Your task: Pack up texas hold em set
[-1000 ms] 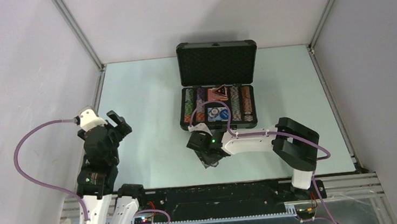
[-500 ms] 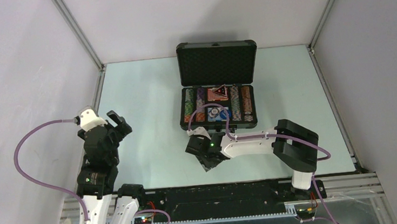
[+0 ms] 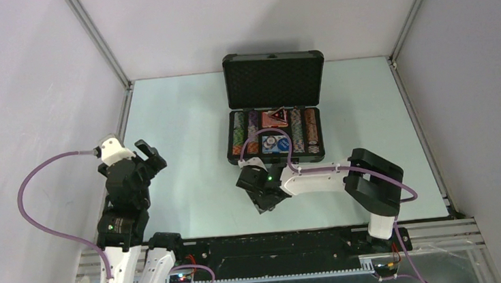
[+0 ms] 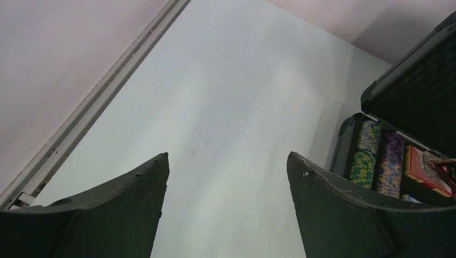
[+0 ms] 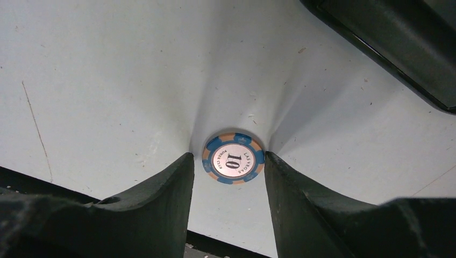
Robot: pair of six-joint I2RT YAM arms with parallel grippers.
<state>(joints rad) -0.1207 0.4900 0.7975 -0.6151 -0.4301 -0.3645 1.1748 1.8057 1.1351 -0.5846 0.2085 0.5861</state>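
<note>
Straddling a round poker chip (image 5: 233, 158), blue-and-orange at the rim with a pale face marked 10, with the right gripper (image 5: 228, 155), low over the pale blue-green table (image 3: 177, 120). Working at 6 o'clock of the black hard briefcase (image 3: 273, 78), just off its near wall. Leaving the chip flat on the table, face up, between the two dark fingers (image 5: 166, 193). Seeming to touch the rim with the finger at 3 o'clock, while showing a sliver of table beside the finger at 9 o'clock. Being unable to tell whether clenching on the chip or merely bracketing it.

Holding the left gripper (image 4: 227, 156) released, jaws wide apart and grasping nothing, at 9 o'clock of the table, well apart from the briefcase and pointing toward it.

Standing the briefcase open at 12 o'clock of the table, foam-lined lid upright at the far side. Showing inside the rows of multicoloured chips (image 3: 298, 130), with the red-patterned card deck (image 4: 420, 167) between the rows toward the lid and small round buttons (image 3: 274, 143), one of them blue, at 6 o'clock of the deck.
</note>
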